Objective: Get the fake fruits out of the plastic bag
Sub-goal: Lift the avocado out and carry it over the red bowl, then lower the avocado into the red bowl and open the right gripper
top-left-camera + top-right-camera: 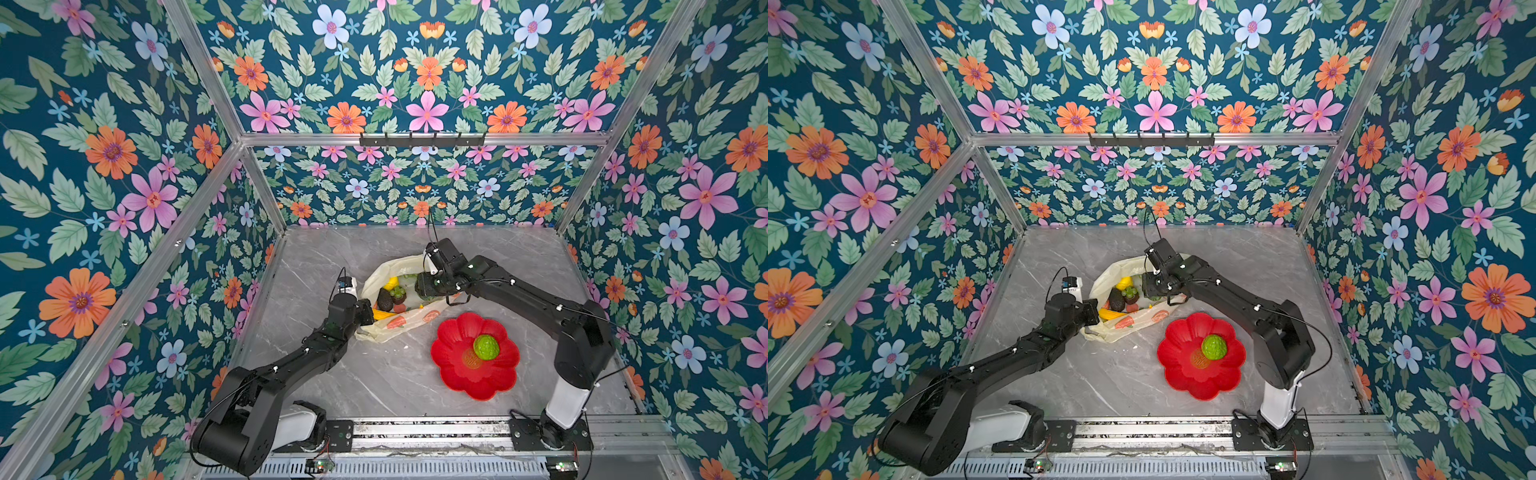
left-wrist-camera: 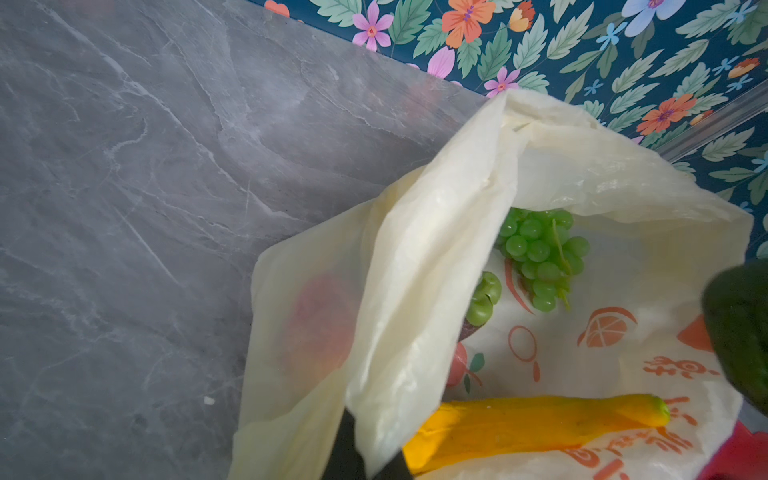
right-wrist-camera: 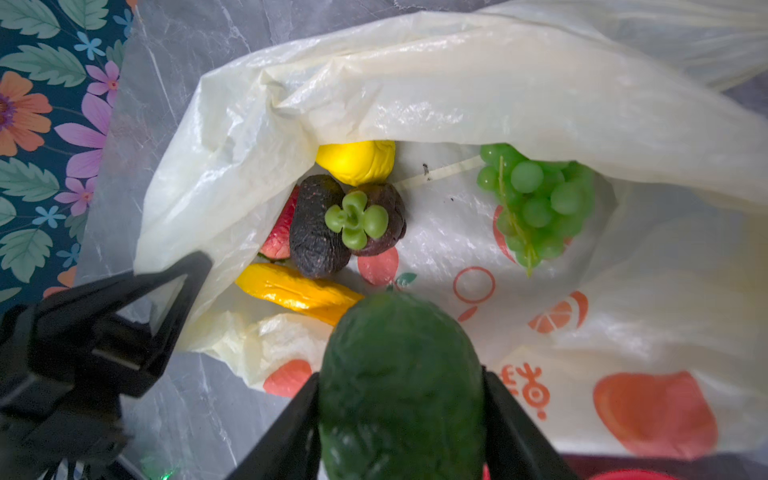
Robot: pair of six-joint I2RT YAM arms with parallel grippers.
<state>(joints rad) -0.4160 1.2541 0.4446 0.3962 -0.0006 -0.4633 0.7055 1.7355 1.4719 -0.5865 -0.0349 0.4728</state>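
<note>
In both top views the plastic bag [image 1: 411, 262] [image 1: 1125, 328] lies open on the grey table [image 1: 365, 378], toward the far middle. The red flower-shaped plate [image 1: 451, 376] [image 1: 1179, 374] sits just beside it, nearer and to the right, with a green bumpy fruit [image 1: 486, 347] [image 1: 1214, 347] on it. The left gripper [image 1: 368, 313] is at the bag's left edge. The right gripper [image 1: 428, 287] hangs over the bag's right side; from up here its load looks like something dark green, though I can't be sure.

In the left wrist view, the left gripper [image 2: 372, 457] has its fingers pressed together on a fold of the bag's rim, holding the mouth open. Inside lie a grape bunch [image 2: 538, 253] and a banana [image 2: 540, 419].

In the right wrist view, the right gripper [image 3: 401, 419] is clamped on a dark green fruit [image 3: 401, 374], one finger on each side, above the bag's mouth. Below, inside the bag, lie a lemon [image 3: 357, 160], a dark avocado [image 3: 313, 232], a purple fruit with a green cap [image 3: 388, 224], a strawberry [image 3: 280, 239], the banana and the grapes.
</note>
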